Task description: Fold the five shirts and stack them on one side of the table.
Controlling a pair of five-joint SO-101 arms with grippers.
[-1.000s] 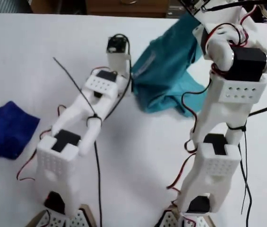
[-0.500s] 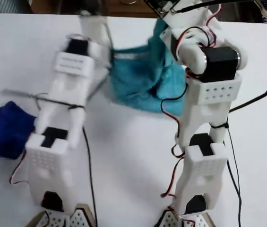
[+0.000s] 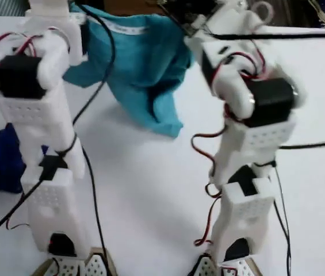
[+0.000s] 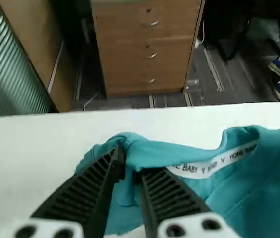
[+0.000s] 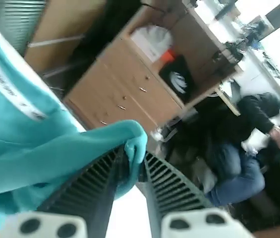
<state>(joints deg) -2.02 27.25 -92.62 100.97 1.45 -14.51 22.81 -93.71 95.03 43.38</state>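
Right now the left end effector (image 4: 129, 161) is pinched on the teal shirt (image 3: 145, 63) beside its collar and the right end effector (image 5: 134, 156) is clamped on another edge, so the shirt hangs between them over the far side of the counter (image 3: 150, 190). Both bites look shallow; pulling apart too hard could slip one corner free and crumple it.

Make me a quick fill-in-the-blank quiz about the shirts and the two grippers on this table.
1. The held shirt, with the left gripper and the right gripper both shut on it, is ____ in colour.
2. The dark blue shirt lies on the table beside the ____ arm.
3. The high view shows ____ shirts in all.

Missing words: teal; left; two.
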